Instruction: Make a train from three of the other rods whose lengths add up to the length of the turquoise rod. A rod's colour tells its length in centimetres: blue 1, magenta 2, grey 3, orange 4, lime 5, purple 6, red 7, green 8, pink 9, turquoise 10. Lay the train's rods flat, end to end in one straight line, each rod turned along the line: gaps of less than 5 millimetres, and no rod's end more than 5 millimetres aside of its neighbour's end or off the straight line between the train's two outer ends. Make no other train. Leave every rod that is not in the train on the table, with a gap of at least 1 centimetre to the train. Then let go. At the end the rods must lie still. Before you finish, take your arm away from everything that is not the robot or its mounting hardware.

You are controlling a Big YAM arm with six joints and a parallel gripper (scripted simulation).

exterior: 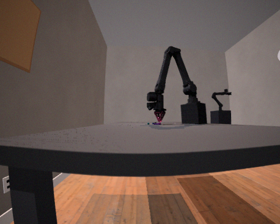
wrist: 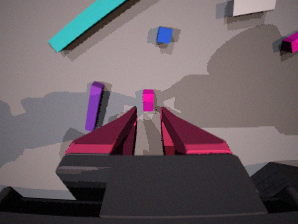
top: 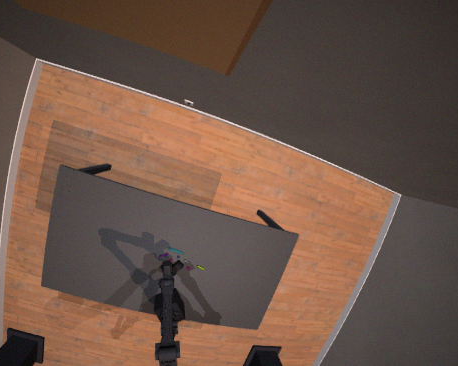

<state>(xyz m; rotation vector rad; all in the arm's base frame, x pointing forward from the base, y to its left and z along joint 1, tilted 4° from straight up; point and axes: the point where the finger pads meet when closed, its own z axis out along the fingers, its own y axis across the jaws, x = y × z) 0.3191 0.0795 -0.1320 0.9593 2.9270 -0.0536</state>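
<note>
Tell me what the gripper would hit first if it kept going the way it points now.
The magenta rod, which lies just past the tips of the gripper, in line with the gap between the fingers. Depth is hard to judge; it may already be at the tips.
</note>
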